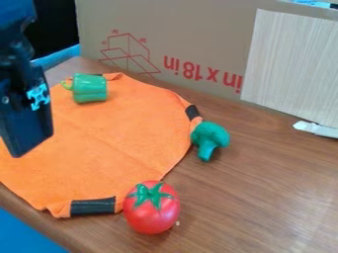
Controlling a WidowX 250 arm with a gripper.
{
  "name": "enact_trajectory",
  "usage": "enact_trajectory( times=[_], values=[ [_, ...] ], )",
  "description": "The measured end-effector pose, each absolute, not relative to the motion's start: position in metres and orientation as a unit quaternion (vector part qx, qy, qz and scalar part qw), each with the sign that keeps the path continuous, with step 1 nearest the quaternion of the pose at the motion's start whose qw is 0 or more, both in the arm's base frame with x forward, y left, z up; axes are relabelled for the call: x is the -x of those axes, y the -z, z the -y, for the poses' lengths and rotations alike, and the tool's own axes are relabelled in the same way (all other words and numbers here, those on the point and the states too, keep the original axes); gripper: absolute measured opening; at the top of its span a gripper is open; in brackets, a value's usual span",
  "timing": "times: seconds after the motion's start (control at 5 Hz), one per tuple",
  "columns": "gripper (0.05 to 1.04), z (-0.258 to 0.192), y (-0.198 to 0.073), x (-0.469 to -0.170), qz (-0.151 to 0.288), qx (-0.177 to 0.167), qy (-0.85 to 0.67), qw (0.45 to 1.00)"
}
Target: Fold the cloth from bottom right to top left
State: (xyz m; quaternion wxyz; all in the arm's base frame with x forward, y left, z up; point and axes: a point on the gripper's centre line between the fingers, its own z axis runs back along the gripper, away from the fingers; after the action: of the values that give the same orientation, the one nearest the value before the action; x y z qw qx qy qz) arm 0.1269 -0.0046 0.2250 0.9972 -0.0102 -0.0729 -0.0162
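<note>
Wooden tabletop (264, 188) is seen from lower left to right edge, its near rim cut diagonally across the lower left corner. Its far side is bounded by a cardboard panel (191, 34) along the top. Orange cloth (112, 133) is spread mostly flat at left and centre, run off the left frame edge; its lower edge is set near the table rim. Room is given by wood surface from the cloth's right side to the lower right. A pale wood-grain board (290, 59) is placed upper right. Black gripper (26, 118) is seen upper to middle left, over the cloth's left part; whether it is held wide or narrow cannot be told. Red tomato (151, 210) is set at the cloth's lower right edge, green pepper (90, 88) on its upper part, green broccoli (209, 138) by its right edge. Dark bands (92, 206) are noted along the hem.
</note>
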Motion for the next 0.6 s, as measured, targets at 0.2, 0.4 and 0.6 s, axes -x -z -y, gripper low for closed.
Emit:
enact_trajectory(
  times=[0.2,0.4,0.6],
  values=[
    [0.999,-0.008,-0.208,-0.132,0.090,0.022,0.058,0.994],
    [0.999,-0.014,-0.183,-0.136,0.124,0.012,0.111,0.986],
    [0.999,-0.020,-0.163,-0.140,0.140,0.017,0.164,0.976]
  ],
)
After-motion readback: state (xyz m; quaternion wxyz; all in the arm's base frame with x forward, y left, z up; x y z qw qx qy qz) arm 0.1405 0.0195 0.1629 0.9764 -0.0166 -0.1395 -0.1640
